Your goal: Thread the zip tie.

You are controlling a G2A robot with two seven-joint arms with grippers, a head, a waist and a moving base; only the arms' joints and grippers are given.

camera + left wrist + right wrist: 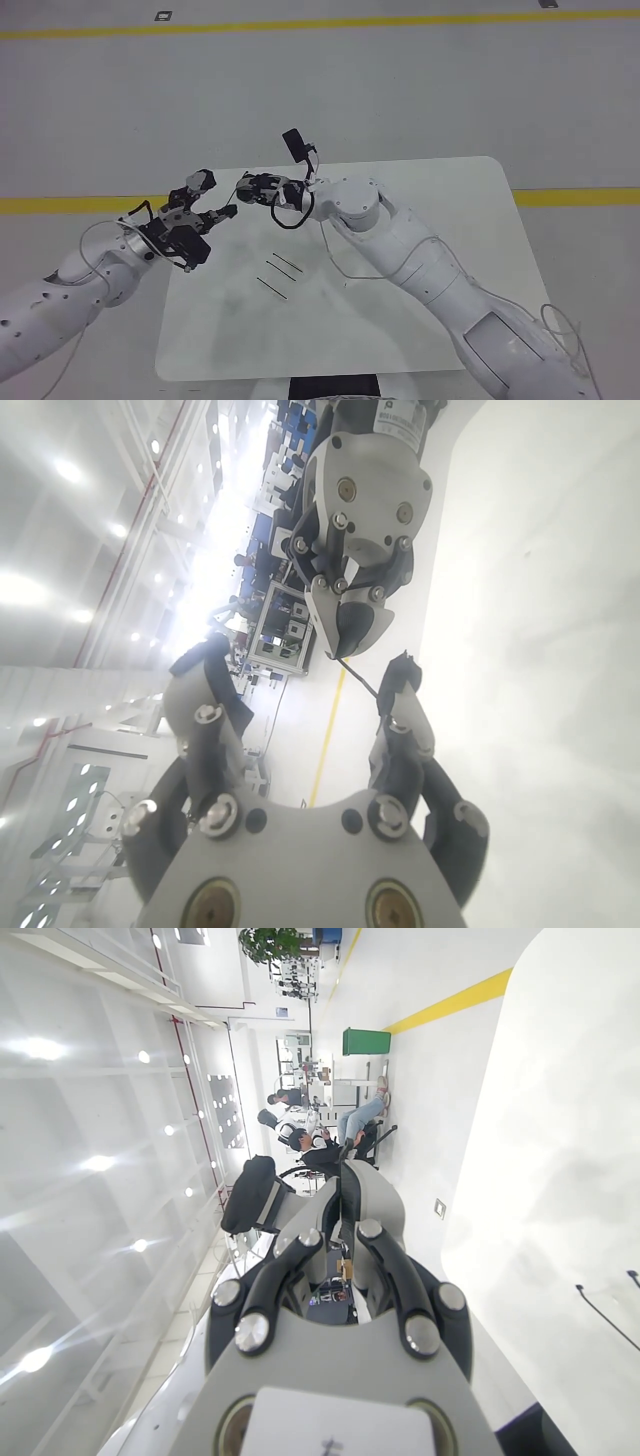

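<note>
My right gripper (pixel 244 187) hovers over the table's far left corner, shut on a thin black zip tie (pixel 358 678). In the left wrist view the right gripper (pixel 343 649) points at the camera, and the tie's free end sticks out toward one dark finger (pixel 400 682) of my left gripper (pixel 307 660). The left gripper (pixel 218 197) is open, facing the right one a short gap away, with nothing between its fingers. In the right wrist view the tie runs as a dark strip between the shut fingers of the right gripper (pixel 345 1170).
Three spare black zip ties (pixel 287 263) (pixel 271 288) lie on the white table (pixel 420 300) nearer the front; two also appear in the right wrist view as spare ties (pixel 600 1313). A yellow floor line (pixel 560 197) runs behind the table.
</note>
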